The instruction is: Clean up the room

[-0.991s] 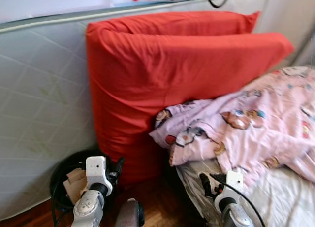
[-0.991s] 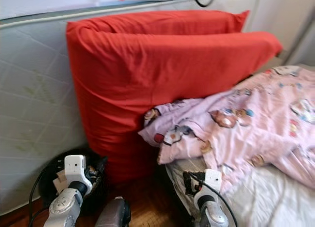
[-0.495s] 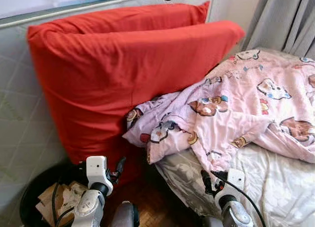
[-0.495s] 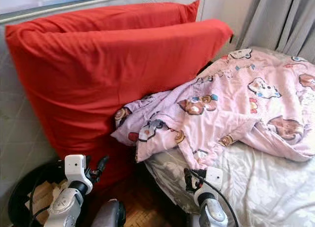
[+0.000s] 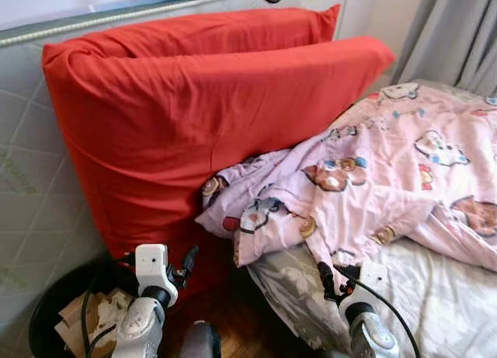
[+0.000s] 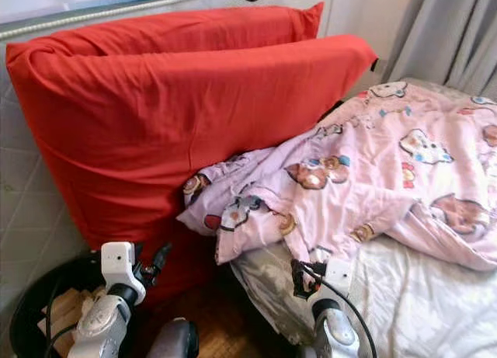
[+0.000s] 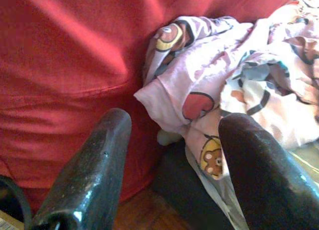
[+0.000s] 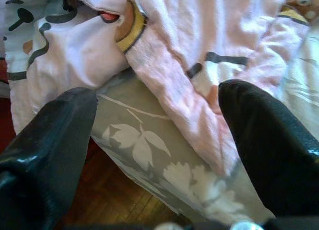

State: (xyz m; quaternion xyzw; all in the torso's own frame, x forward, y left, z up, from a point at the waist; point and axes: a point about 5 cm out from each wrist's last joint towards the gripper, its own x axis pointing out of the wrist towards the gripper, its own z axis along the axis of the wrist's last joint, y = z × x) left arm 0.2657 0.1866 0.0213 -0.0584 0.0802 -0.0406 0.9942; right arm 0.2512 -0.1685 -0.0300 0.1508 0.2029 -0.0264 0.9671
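- Bedside corner: a bed with a leaf-print sheet stands by an upright mattress, grey curtains behind and wood floor below.
- A folded red cushion leans against the mattress, standing on end between it and the bed.
- A pink cartoon-print blanket lies rumpled across the bed; its crumpled near corner spills over the edge and touches the cushion.
- A black bin holding cardboard scraps sits on the floor at the cushion's foot.
- The left gripper is held low beside the bin, fingers spread and empty, aimed at the gap where the blanket's corner meets the cushion.
- The right gripper hovers at the bed's near edge, fingers parted and empty, with the blanket's hem straight ahead and just above the sheet.
- Judgement: the blanket looks like the item to tidy. It lies ahead and to the right, its bulk running away across the bed, so the right gripper is nearer the hem, while the left is nearer the hanging corner.
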